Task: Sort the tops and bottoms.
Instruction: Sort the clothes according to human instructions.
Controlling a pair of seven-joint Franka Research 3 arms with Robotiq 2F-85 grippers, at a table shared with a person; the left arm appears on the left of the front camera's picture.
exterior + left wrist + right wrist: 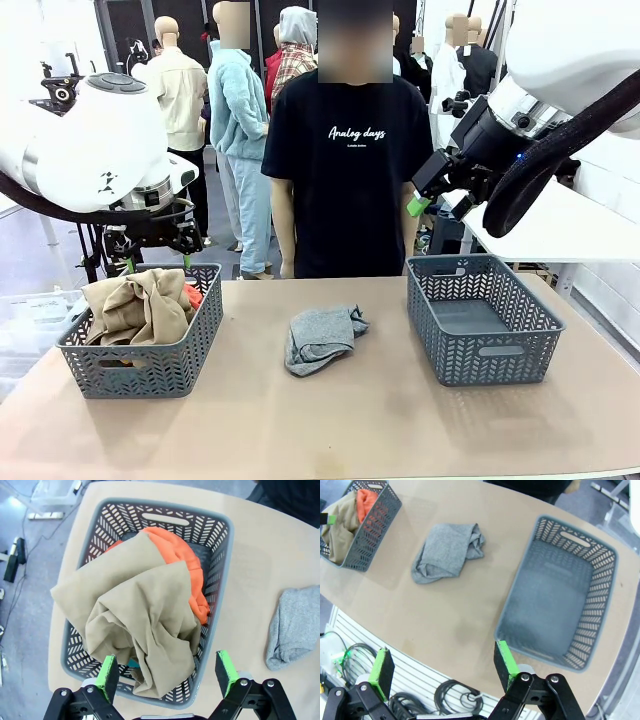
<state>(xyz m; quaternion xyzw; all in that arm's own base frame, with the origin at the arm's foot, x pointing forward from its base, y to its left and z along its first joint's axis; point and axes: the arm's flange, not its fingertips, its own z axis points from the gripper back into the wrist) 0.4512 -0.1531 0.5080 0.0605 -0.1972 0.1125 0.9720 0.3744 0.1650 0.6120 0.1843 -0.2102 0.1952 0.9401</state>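
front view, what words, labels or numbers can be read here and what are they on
"Analog days": white script across the chest of the person's black T-shirt.
Smaller white line just under it on the same shirt: too small to read.
Small dark marks on the left arm's white shell: not readable.
Basket holding clothes and empty basket: no text seen on them.

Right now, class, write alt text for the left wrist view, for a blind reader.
A tan khaki garment is heaped over an orange garment in a dark grey lattice basket; a heather grey garment lies on the table beside it.
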